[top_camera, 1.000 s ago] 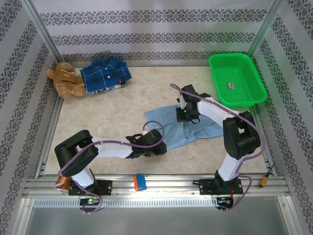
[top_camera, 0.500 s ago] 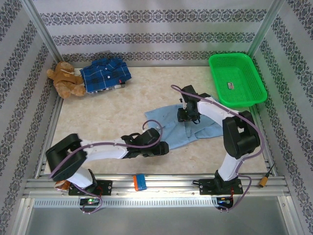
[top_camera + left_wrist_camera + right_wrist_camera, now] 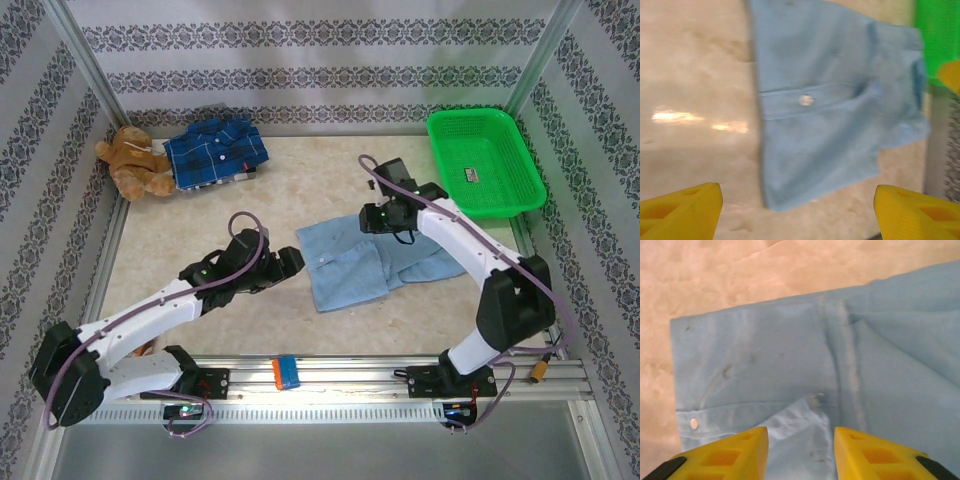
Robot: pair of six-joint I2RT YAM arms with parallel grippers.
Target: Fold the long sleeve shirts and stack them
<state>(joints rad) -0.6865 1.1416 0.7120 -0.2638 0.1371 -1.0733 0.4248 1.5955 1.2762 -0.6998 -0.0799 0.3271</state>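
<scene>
Left gripper point(image 3: 287, 262) point(image 3: 797, 215): yellow wedge-shaped fingers point(image 3: 682, 212) set wide apart, nothing between them; it sits over bare table point(image 3: 200, 235), just left of the light blue shirt point(image 3: 375, 262) point(image 3: 825, 115), apart from the cloth.

Right gripper point(image 3: 379, 221) point(image 3: 801, 450): jaws parted by a narrow gap, no cloth pinched between the fingers point(image 3: 722, 455); it is over the far edge of the light blue shirt point(image 3: 790, 350); whether the tips touch the cloth I cannot tell.

Light blue shirt: lies mid-table, a little right of centre, partly folded into a rough rectangle with a looser flap on its right; thin woven cloth, soft creases, stitched seams; one small pale round button point(image 3: 805, 100) point(image 3: 693, 423) on a stitched band.

Plaid shirt point(image 3: 215, 150): dark blue with thin white lines, folded to a compact block at the far left; collar uppermost.

Writing: a small label point(image 3: 473, 175) on the floor of the green basket point(image 3: 500, 125), too small to read.

Other: brown plush teddy bear point(image 3: 133, 162) touching the plaid shirt's left side; basket is rectangular plastic mesh, far right; table is pale, marbled, glossy; walls show grey patterned stripes.
</scene>
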